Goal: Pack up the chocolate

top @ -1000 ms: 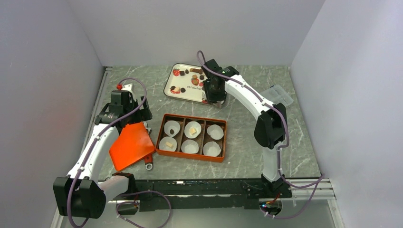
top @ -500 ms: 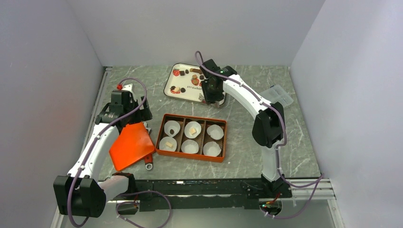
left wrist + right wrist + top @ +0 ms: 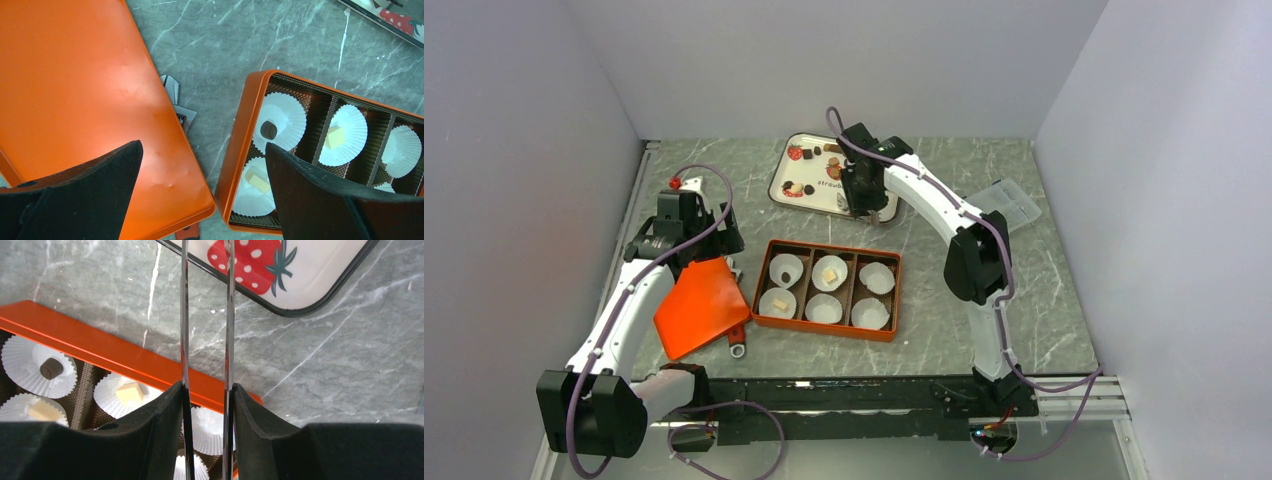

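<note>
My right gripper (image 3: 206, 396) clamps tweezers (image 3: 184, 315), tips cut off at the frame's top; my left gripper (image 3: 202, 150) gapes wide.

the top view overlooks the whole table (image 3: 1044, 290), while both close, downward wrist views share the orange box (image 3: 239, 150).

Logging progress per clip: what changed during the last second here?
The right arm swung slightly left and away from its base, carrying the right pincer, shut on the metal tongs, further over the white tray. Nothing was picked up or let go. The left pincer stays open above the orange lid; the box and its three chocolates are unmoved.
</note>
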Available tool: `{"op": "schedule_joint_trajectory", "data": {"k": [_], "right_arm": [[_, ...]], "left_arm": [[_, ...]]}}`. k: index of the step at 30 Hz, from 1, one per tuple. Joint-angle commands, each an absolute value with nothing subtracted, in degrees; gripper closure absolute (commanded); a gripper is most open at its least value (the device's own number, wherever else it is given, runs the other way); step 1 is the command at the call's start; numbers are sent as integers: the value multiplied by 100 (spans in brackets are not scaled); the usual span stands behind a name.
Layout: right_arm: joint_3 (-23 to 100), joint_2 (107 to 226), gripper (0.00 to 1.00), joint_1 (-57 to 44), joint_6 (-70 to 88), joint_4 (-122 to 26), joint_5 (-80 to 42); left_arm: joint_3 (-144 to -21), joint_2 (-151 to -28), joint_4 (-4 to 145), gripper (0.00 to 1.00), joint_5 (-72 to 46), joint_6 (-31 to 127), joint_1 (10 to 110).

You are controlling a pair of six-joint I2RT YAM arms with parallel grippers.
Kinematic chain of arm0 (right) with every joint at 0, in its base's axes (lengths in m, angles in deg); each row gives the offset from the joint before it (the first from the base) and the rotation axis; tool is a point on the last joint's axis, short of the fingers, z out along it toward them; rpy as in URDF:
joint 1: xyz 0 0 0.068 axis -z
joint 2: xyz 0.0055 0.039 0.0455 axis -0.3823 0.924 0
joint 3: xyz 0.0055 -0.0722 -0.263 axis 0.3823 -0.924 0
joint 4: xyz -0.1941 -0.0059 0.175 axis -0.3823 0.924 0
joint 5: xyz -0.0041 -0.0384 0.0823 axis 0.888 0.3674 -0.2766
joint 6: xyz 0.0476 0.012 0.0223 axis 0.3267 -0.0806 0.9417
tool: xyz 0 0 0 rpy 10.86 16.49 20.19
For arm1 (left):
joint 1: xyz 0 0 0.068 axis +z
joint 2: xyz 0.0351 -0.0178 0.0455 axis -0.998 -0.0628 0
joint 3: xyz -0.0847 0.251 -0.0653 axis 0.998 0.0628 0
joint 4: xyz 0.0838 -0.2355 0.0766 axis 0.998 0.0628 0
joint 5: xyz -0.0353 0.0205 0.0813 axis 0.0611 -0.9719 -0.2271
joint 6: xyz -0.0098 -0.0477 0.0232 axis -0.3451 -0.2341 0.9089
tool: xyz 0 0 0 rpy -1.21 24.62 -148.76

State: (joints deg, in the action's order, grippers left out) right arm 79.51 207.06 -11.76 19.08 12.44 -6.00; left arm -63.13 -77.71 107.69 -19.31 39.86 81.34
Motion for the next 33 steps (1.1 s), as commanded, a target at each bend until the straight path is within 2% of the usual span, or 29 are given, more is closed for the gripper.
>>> {"op": "schedule_joint_trajectory", "data": {"k": [1, 14, 27, 33], "right_arm": [[8452, 20849, 59, -1233, 1816, 1376, -488], [8631, 21023, 61, -1287, 1784, 1485, -456], [8882, 21006, 72, -1330, 1818, 1604, -327], [8862, 20768, 72, -1274, 1940, 1463, -217]], "left_arm": [[-6349, -7742, 10619, 1, -1841, 3989, 8157], [-6344, -7733, 10623, 1, -1837, 3994, 8157], [-6358, -7733, 10636, 1, -1850, 3996, 8157], [-6358, -7716, 10636, 1, -1858, 4002, 8157]]}}
